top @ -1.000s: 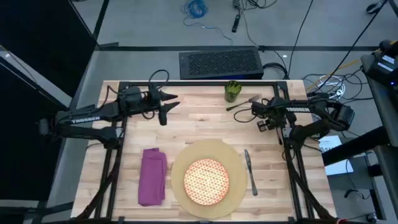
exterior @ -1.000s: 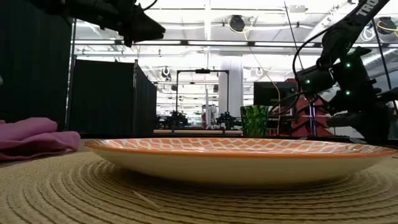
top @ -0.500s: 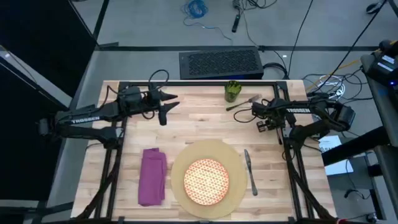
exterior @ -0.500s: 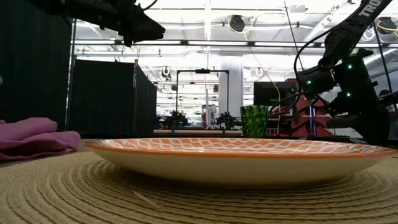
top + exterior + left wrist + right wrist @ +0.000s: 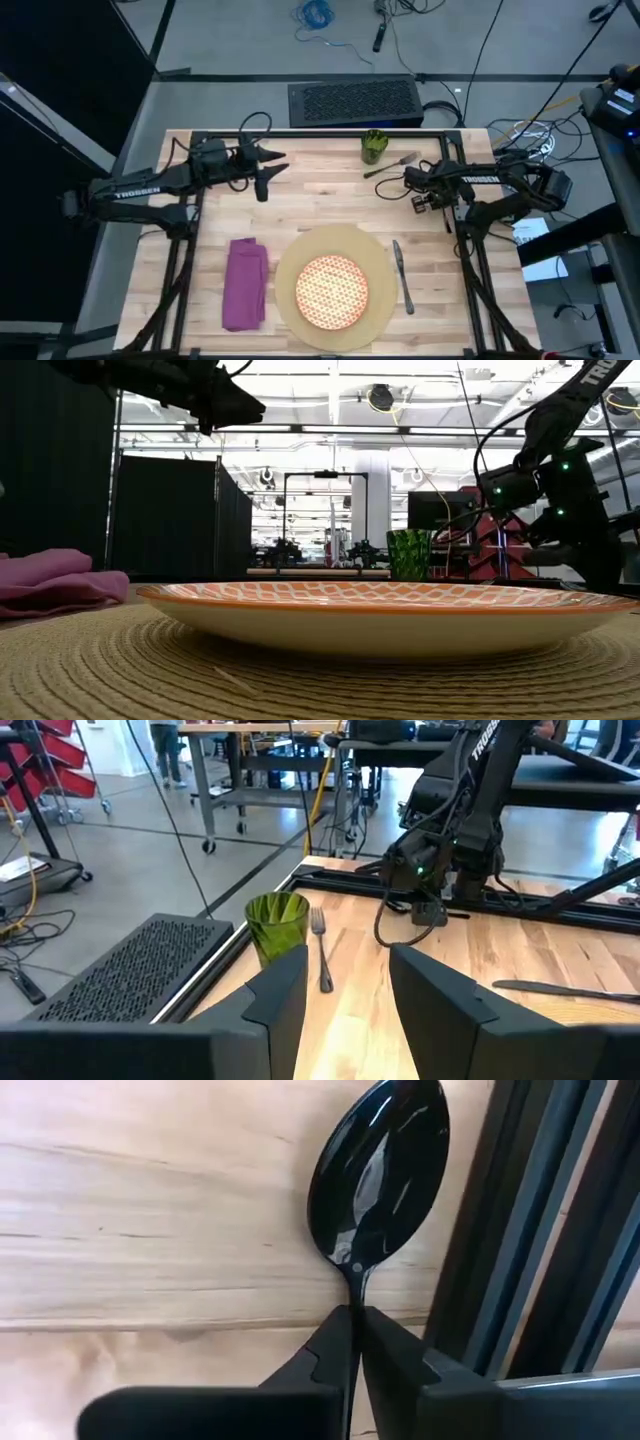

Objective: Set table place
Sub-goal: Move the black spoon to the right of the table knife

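An orange-and-white plate (image 5: 333, 290) sits on a round tan mat (image 5: 290, 262) at the table's near middle. The purple napkin (image 5: 246, 283) lies left of the mat and the knife (image 5: 402, 275) lies right of it. The green cup (image 5: 373, 147) and the fork (image 5: 390, 165) are at the far edge. My right gripper (image 5: 425, 195), near the right frame rail, is shut on a dark shiny spoon (image 5: 380, 1170). My left gripper (image 5: 345, 990) is open and raised over the far left, holding nothing. My right gripper pinches the spoon's handle just behind the bowl (image 5: 355, 1295) between its two fingers. The fingers come from above, pointing down. The bowl sticks out past the fingertips, its hollow side up, over the wood beside the black rail. Whether the spoon rests on the table cannot be told.
A black frame rail (image 5: 520, 1230) runs right next to the spoon. Black frame bars (image 5: 300, 135) run along the table's far edge. There is bare wood (image 5: 320, 200) between the two arms. A black keyboard-like box (image 5: 352, 100) lies beyond the far edge.
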Tool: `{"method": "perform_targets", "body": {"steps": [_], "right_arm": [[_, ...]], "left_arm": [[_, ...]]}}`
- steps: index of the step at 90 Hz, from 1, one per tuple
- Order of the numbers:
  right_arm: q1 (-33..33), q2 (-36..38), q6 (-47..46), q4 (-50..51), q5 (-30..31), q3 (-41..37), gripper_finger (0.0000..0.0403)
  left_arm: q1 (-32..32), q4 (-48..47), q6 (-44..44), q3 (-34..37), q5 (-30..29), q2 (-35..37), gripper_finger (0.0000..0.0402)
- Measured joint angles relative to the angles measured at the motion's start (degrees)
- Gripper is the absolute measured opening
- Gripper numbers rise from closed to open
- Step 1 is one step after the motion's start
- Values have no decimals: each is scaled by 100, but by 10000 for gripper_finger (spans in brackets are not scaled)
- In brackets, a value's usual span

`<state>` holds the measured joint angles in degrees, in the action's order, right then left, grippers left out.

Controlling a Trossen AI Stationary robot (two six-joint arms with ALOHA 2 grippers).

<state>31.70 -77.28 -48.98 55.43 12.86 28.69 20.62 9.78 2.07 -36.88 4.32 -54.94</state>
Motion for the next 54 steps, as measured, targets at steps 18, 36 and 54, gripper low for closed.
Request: {"method": "perform_targets", "body": {"steps": [18, 36, 54], "right_arm": [[-74, 66, 58, 11, -5, -9, 2], [-145, 441, 57, 127, -387, 229, 1], [-596, 644, -121, -22, -564, 577, 0]], "left_arm": [[0, 0, 0, 0, 0, 0, 132], [0, 2, 7, 0, 0, 0, 131], [-2, 3, 29, 0, 0, 2, 132]]}}
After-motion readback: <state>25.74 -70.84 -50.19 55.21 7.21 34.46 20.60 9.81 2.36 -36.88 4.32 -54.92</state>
